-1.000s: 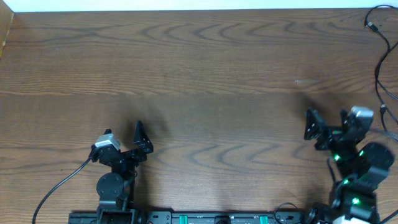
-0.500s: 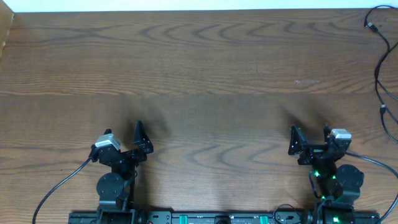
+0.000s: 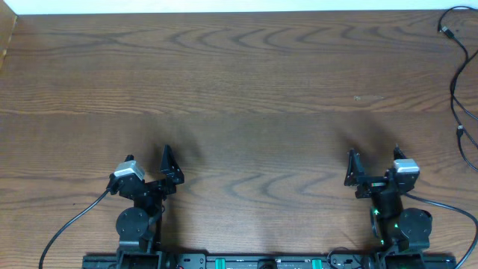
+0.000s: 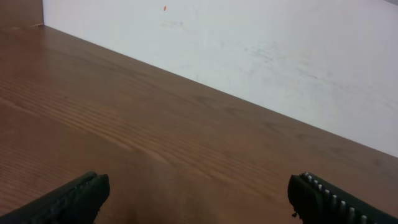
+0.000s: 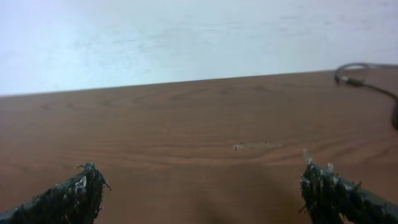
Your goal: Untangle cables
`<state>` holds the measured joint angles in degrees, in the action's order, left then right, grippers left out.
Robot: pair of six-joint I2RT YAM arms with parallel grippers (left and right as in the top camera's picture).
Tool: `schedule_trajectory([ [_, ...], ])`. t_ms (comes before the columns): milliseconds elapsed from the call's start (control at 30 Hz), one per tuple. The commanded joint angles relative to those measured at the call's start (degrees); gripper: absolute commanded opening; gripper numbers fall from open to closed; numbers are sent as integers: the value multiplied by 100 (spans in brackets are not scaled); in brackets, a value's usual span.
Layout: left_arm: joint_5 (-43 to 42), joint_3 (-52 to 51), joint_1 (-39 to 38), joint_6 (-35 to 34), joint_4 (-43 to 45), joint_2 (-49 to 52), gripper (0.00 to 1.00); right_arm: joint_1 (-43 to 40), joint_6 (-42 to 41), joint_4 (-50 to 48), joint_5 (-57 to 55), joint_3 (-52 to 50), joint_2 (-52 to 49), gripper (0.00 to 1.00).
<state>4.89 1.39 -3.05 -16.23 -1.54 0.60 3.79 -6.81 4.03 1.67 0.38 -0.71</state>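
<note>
Thin black cables point(image 3: 453, 82) lie along the far right edge of the table in the overhead view, with a small plug point(image 3: 446, 31) at the top end. One loop of these cables with a plug point(image 5: 356, 79) shows at the upper right of the right wrist view. No white cable is in view. My left gripper point(image 3: 149, 166) is open and empty, raised near the front edge, also in the left wrist view point(image 4: 199, 199). My right gripper point(image 3: 373, 166) is open and empty near the front right point(image 5: 202, 196), well apart from the cables.
The wooden table point(image 3: 246, 90) runs to a white wall point(image 4: 280, 50) at the back. A thicker black robot cable point(image 3: 71, 224) trails from the left gripper's camera. A small pale mark point(image 3: 367, 98) lies on the wood.
My right arm has drawn left and back toward its base, still open and empty. The left arm and the cables have not moved.
</note>
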Motion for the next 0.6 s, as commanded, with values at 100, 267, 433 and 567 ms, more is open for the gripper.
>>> schedule_trajectory([
  [100,138,-116,31,96,-223,-37,97,105,588,33,13,-9,44,99],
  [267,138,-116,31,96,-223,-37,97,120,411,28,-4,-9,44,99],
  [433,138,-116,31,96,-223,-37,97,118,409,24,-2,-7,42,99],
  [567,138,-116,31,96,-223,-37,97,114,409,24,-2,-7,42,99],
])
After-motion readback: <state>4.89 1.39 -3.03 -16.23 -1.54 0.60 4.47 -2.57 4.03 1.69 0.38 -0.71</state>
